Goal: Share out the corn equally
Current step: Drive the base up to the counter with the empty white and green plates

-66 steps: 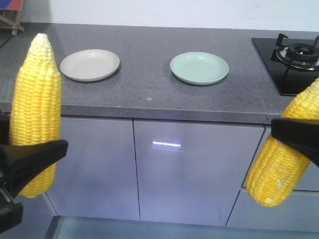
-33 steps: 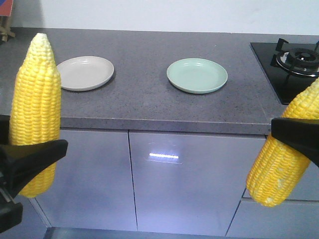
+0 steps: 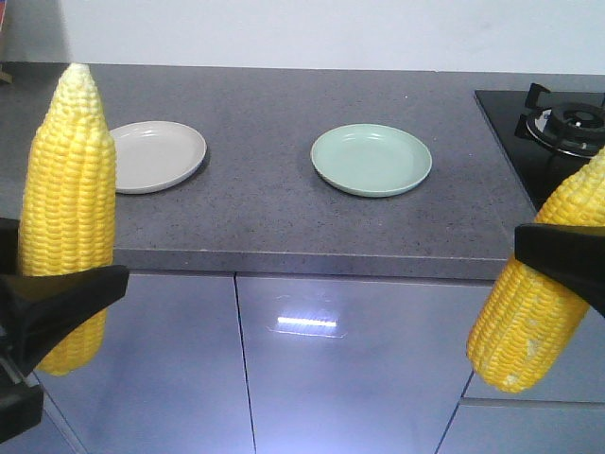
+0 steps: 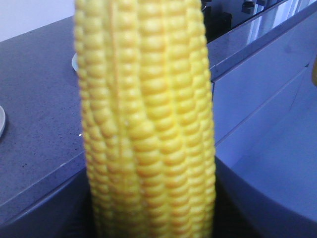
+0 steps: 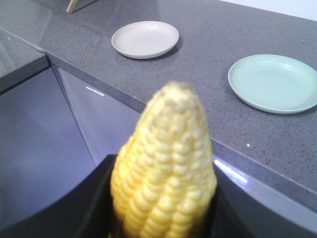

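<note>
A grey stone surface (image 3: 284, 218) runs across the view above glossy cupboard doors (image 3: 340, 378), with a black stove (image 3: 558, 132) at its right end. A green plate (image 3: 371, 160) and a pale plate (image 3: 156, 156) sit well apart on it. The left fingers (image 3: 57, 303) clamp one corn cob (image 3: 68, 208) upright. The right fingers (image 3: 558, 255) grip a tilted second cob (image 3: 539, 293). Both cobs are in the air in front of the surface.

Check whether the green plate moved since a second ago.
No: green plate keeps its spot on the counter left of the stove; the whole view shifted.
</note>
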Robot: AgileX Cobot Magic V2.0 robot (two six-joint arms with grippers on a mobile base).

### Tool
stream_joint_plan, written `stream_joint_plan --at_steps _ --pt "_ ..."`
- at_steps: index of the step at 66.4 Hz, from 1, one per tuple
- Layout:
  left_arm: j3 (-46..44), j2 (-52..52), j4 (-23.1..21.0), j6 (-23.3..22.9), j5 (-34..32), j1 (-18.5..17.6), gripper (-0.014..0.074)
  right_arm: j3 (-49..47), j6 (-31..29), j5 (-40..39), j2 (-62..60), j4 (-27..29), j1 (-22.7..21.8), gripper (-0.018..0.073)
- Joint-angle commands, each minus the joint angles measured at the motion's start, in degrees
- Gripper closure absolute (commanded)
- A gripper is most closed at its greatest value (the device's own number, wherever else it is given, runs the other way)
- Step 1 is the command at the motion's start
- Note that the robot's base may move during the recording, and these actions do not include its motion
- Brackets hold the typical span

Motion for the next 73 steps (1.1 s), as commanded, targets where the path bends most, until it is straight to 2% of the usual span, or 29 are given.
stream_joint_plan --at_steps 1,73 --pt "-1.57 -0.36 -0.46 -0.12 -4.08 0.00 0.0337 -1.43 -0.21 -3.48 -0.15 1.57 -0.08 0.0363" --pt "-1.57 -0.36 -0.46 -0.12 -4.08 0.00 0.0337 -1.43 -0.21 -3.48 -0.15 1.57 -0.08 0.0363"
